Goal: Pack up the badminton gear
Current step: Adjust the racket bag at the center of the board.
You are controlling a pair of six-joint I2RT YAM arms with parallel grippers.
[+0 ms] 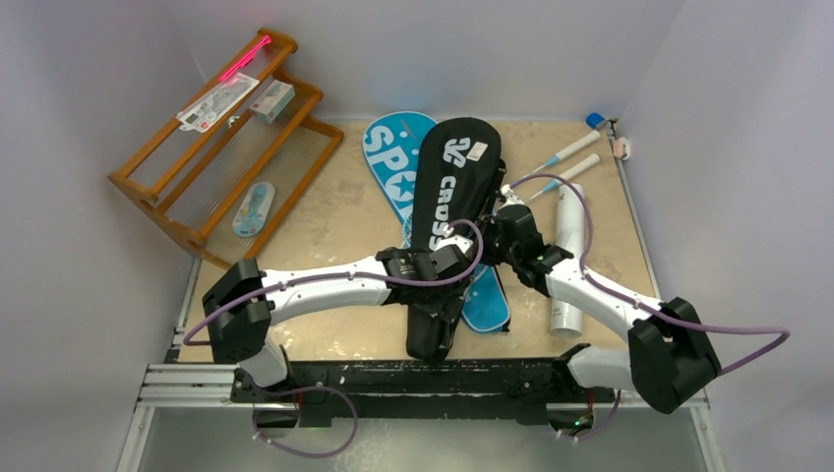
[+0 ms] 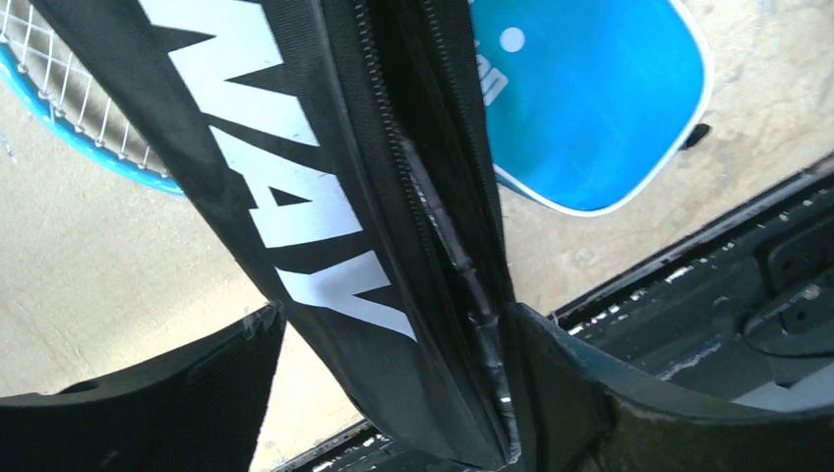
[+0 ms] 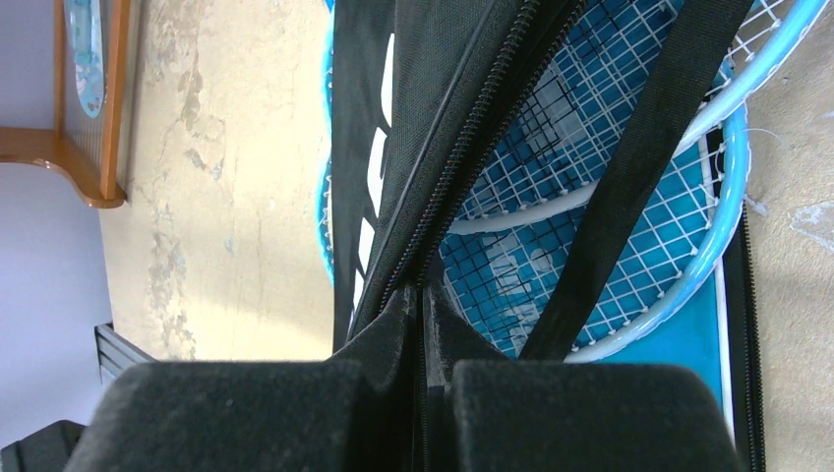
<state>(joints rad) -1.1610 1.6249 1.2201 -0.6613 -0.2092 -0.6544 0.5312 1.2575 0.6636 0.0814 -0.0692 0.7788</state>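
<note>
The black "CROSSWAY" cover lies lengthwise in the middle of the table, over the blue "SPORT" cover. My right gripper is shut on the black cover's zipper edge and lifts it. Light-blue rackets show beneath, over the blue cover. My left gripper is open astride the black cover's narrow lower part. Its right finger touches the zipper seam; its left finger stands apart. A long white tube lies to the right. Two racket handles stick out at the back right.
A wooden rack stands at the back left, with small packaged items and a pink stick on it. A small white-pink object lies by the right wall. A black rail runs along the near edge.
</note>
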